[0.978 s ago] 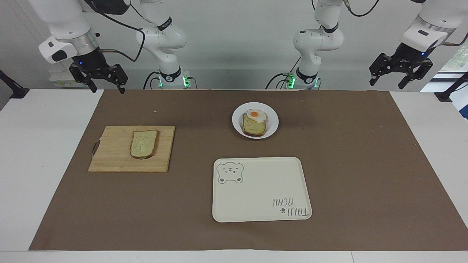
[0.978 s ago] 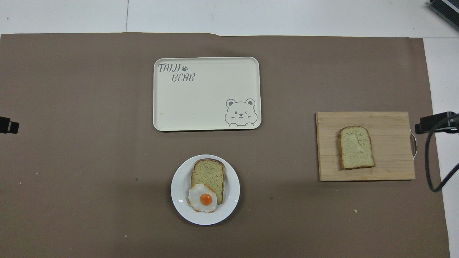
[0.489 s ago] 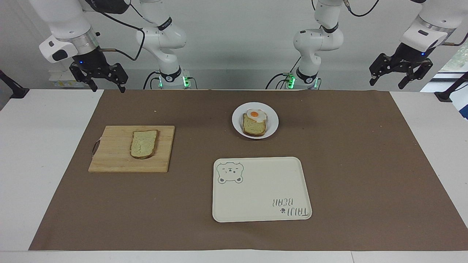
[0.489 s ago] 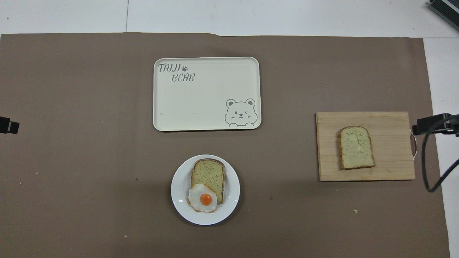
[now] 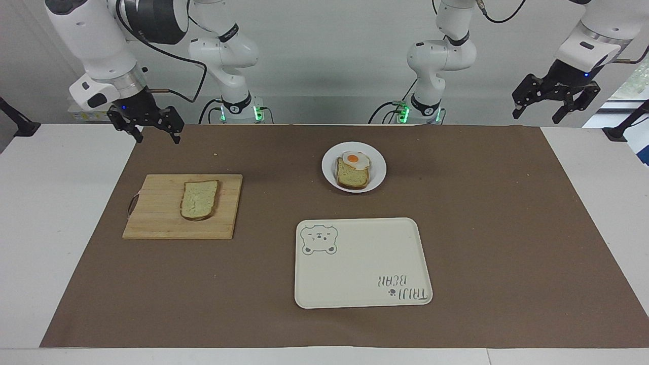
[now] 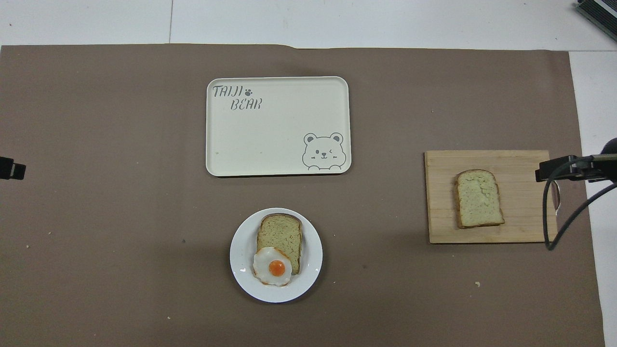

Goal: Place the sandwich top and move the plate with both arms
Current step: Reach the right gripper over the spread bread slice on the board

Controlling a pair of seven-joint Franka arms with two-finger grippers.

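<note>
The sandwich top (image 5: pixel 199 199) lies flat on a wooden cutting board (image 5: pixel 157 223) toward the right arm's end of the table; it also shows in the overhead view (image 6: pixel 478 198). The white plate (image 5: pixel 379 175) holds a smaller bread slice (image 5: pixel 352 177) with a fried egg (image 5: pixel 355 159) on its end nearer the robots. My right gripper (image 5: pixel 156 137) is open and empty, raised over the mat's edge, apart from the board. My left gripper (image 5: pixel 536 115) is open and empty, and waits raised at the left arm's end of the table.
A cream rectangular tray with a bear drawing (image 5: pixel 362 274) lies farther from the robots than the plate. A brown mat (image 5: pixel 481 228) covers the table's middle. A dark cable (image 6: pixel 559 217) hangs over the board's handle end in the overhead view.
My right gripper has come lower and moved toward the cutting board. The left arm, bread, plate and tray have not moved.
</note>
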